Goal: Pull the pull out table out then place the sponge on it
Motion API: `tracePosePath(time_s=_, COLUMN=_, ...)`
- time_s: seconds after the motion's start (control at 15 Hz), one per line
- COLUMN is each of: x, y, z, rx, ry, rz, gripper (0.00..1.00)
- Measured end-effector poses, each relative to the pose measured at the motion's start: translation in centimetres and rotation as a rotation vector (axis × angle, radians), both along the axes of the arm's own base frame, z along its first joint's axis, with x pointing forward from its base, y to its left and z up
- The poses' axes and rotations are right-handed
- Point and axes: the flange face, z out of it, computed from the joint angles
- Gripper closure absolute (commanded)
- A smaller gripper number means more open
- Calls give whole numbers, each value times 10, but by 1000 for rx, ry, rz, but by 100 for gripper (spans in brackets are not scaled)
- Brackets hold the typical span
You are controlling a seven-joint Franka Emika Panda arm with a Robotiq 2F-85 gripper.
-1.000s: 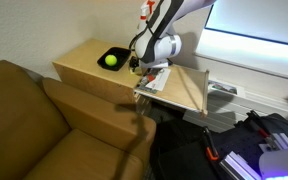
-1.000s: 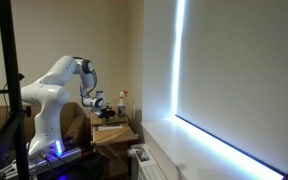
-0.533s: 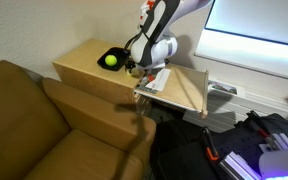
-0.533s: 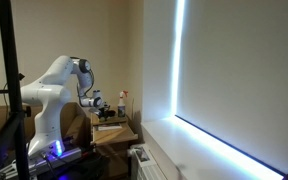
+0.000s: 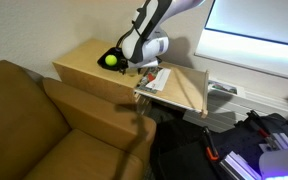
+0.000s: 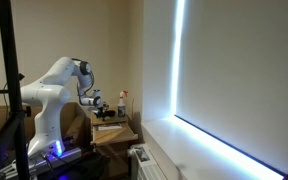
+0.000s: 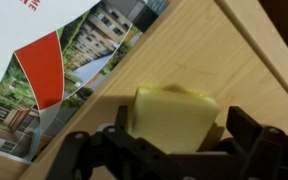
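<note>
Pale-yellow foam shows in the wrist view as the gripper [image 7: 176, 128] brackets the sponge [image 7: 176, 112]. Its jaws stand close against the block's two sides, but they are not yet pressing on it. Over the past second the arm has swung away from the magazine [image 5: 156, 79] and toward the black dish [image 5: 106, 54] holding the yellow-green ball [image 5: 110, 60]. In an exterior view the gripper [image 5: 127, 64] now hangs low over the cabinet top [image 5: 82, 62], just beside the dish, and the wrist partly hides the sponge from that camera. The pull out table [image 5: 189, 92] already juts from the cabinet's side, a thin tan board with the magazine lying at its cabinet end and bare wood beyond. With the first half of the job apparently done, the shift reads as the reach for the sponge. The next move would call for a firm close, a lift, and a carry back across to the board's open stretch, clear of the magazine's glossy pages.
</note>
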Motion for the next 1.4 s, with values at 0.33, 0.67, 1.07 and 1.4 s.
tracePosePath(time_s=0.33, x=23, y=-16, z=-5, rx=56, ry=26, rz=-59, gripper=32)
tracePosePath(time_s=0.67, x=21, y=-29, z=1, rx=48, ry=30, rz=-83, gripper=67)
tracePosePath(time_s=1.07, x=22, y=-57, z=15, rx=-64, ry=99, rz=-219, gripper=97)
tracePosePath(time_s=1.4, x=5, y=-86, z=19, rx=-123, ry=252, rz=-306, gripper=100)
